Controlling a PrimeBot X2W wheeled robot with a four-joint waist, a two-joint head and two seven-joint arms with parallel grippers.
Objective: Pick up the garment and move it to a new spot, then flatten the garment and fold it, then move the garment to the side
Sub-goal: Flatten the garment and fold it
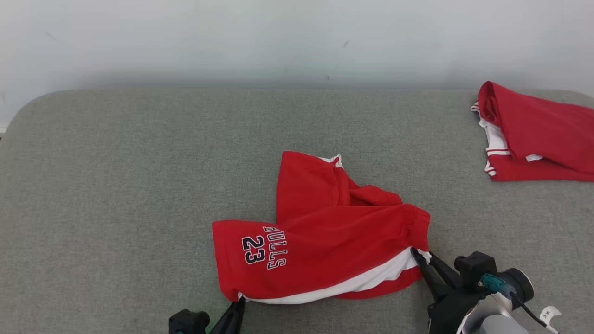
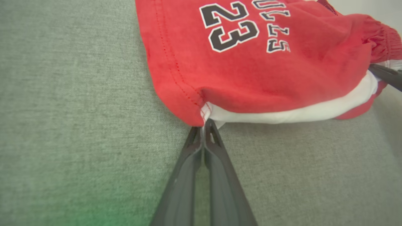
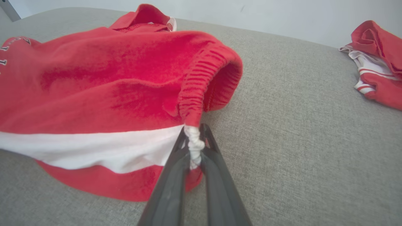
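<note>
1. Now, your left gripper [image 2: 204, 127] is pressed together on the hem corner of the red shorts [image 1: 325, 241]. Your right gripper [image 3: 197, 133] pinches the white end of the waistband. The shorts lie crumpled on the grey padded surface [image 1: 116, 185], near its front edge.
2. Raise both corners evenly and keep the near edge taut; both bites look thin and could slip.
3. The wrist views show each bite up close. The head view shows you the bunched far leg and the free room to the left.

Some other red clothing [image 1: 543, 125] with white trim is lying bunched up at the far right edge of the grey fabric surface [image 1: 116, 185], which is butting up against a slightly scuffed white wall [image 1: 232, 37] behind.
</note>
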